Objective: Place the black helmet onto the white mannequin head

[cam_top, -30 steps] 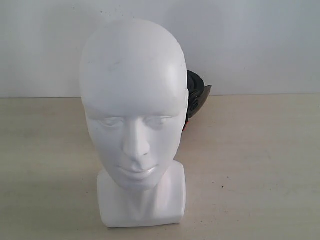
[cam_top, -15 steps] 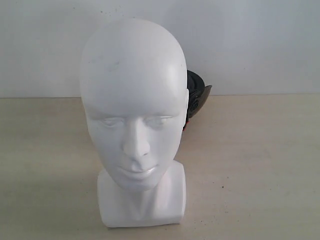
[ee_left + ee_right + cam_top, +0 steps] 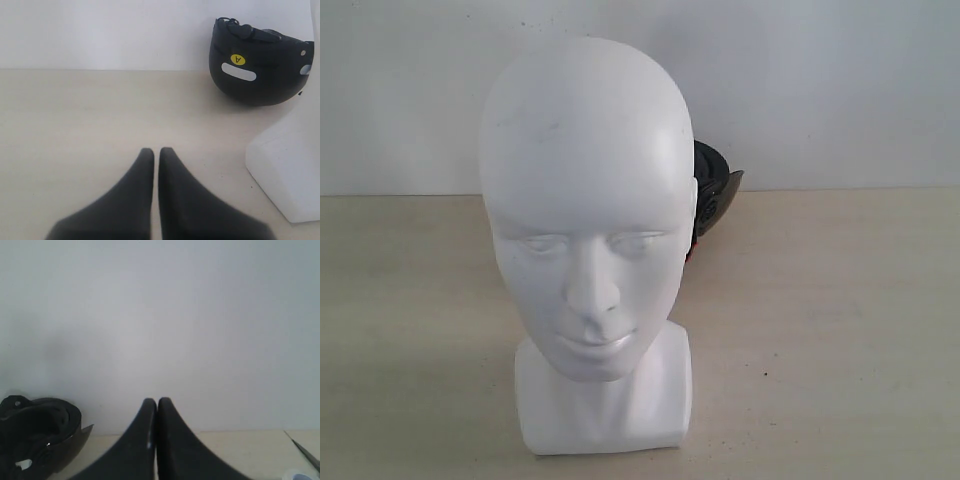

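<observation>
black helmet (image 3: 712,195): half hidden behind white mannequin head (image 3: 585,200), peeking out at its 3 o'clock, resting on table (image 3: 840,320), untouched. left gripper (image 3: 152,150): fingers nearly pressed together, holding nothing. right gripper (image 3: 153,401): fingers closed tight, empty. only from left wrist: yellow sticker (image 3: 237,59) on helmet shell.

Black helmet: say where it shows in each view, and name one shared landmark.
Exterior view: the black helmet peeks out behind the white mannequin head, mostly hidden.
Left wrist view: the black helmet sits on the table by the white wall, beside the white mannequin head.
Right wrist view: the black helmet is cut by the frame edge, before the white wall.
Shared landmark: the white wall.
</observation>
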`<action>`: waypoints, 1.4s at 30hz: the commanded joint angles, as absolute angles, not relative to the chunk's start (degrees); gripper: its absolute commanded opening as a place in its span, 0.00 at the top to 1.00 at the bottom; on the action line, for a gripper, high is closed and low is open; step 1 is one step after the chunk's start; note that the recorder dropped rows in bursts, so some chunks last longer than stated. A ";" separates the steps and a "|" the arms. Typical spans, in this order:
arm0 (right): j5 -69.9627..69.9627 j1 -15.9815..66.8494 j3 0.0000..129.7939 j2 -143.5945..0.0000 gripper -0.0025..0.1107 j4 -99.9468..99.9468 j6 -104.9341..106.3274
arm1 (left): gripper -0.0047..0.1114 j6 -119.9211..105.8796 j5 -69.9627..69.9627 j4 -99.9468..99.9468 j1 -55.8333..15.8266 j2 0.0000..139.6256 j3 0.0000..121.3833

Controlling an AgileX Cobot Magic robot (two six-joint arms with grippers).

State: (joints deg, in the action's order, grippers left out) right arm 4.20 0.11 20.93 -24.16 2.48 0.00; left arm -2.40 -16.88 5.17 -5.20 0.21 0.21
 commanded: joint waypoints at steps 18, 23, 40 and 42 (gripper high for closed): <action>5.92 -0.06 27.89 -39.38 0.98 1.92 -0.99 | 0.92 -2.69 -16.91 5.10 -5.18 0.00 0.00; -5.97 0.04 39.12 -52.71 0.98 1.86 0.32 | 0.92 -2.69 -16.91 5.10 -5.18 0.00 0.00; -22.83 17.84 68.22 -81.27 0.98 4.02 9.64 | 0.92 -2.69 -16.91 5.10 -5.18 0.00 0.00; -24.42 17.71 70.76 -84.55 0.98 4.65 7.29 | 0.92 -2.69 -16.91 5.10 -5.18 0.00 0.00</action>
State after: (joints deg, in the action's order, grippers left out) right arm -22.07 17.76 67.66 -80.69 3.85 9.95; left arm -2.40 -16.88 5.17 -5.20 0.21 0.21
